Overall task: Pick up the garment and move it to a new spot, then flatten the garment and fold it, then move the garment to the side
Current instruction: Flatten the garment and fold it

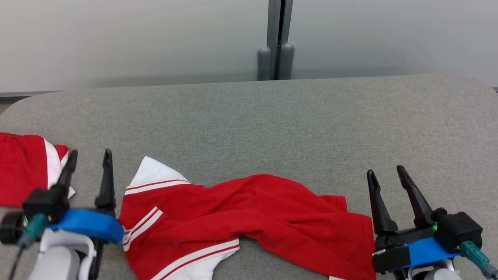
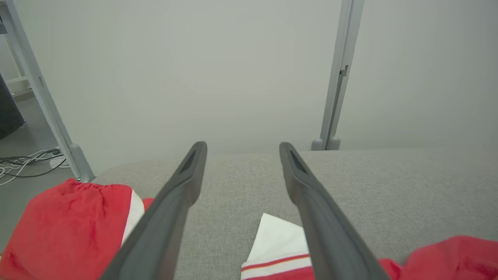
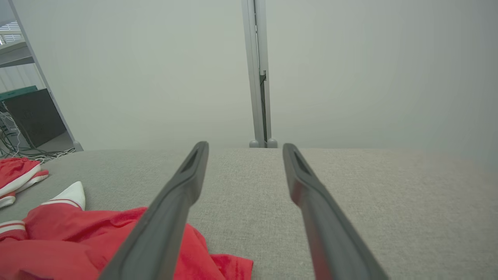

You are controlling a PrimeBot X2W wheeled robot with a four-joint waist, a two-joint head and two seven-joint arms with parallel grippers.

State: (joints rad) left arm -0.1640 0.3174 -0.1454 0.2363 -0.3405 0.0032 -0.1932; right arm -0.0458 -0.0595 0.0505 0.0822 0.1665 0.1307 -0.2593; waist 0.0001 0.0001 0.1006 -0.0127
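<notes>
Lying crumpled along the near edge of the grey cloth-covered table [image 1: 272,116], the red garment [image 1: 249,217] with white striped trim stretches left to right between the two grippers. The left gripper [image 1: 90,154] stands just left of the garment's white-tipped corner, its fingers spread apart with nothing between them. The right gripper [image 1: 385,171] stands just right of the garment's red end, its fingers likewise spread and empty. A second red and white garment [image 1: 23,175] sits bunched at the table's left edge, beside the left gripper. Beyond the far edge rises a pale partition wall [image 1: 116,39] with a grey post [image 1: 275,39] at its middle.
</notes>
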